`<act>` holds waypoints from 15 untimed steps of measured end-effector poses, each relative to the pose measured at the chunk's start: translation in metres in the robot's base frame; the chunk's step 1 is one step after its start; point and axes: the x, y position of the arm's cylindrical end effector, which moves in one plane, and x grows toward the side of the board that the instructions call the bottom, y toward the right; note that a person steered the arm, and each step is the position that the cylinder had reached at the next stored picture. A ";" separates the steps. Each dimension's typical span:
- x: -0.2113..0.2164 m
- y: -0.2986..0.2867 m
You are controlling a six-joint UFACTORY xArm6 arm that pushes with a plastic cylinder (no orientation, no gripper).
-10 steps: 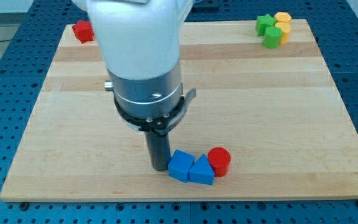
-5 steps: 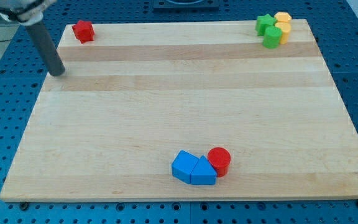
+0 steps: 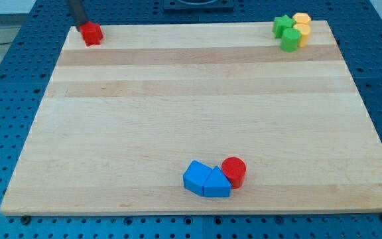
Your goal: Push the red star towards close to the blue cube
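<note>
At the far left corner of the board (image 3: 178, 99), my tip (image 3: 82, 26) stands just behind the red star (image 3: 92, 33), touching it or nearly so on its far-left side; being a bare rod, it has nothing to open or close and grips nothing. The blue cube (image 3: 194, 176) lies well apart at the near edge, pressed against a blue triangular block (image 3: 216, 183) with a red cylinder (image 3: 233, 171) on that block's right. The push looks barely begun, and almost the whole diagonal run across the board remains.
</note>
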 end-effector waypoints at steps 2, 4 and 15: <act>0.060 0.046; 0.131 0.088; 0.356 0.100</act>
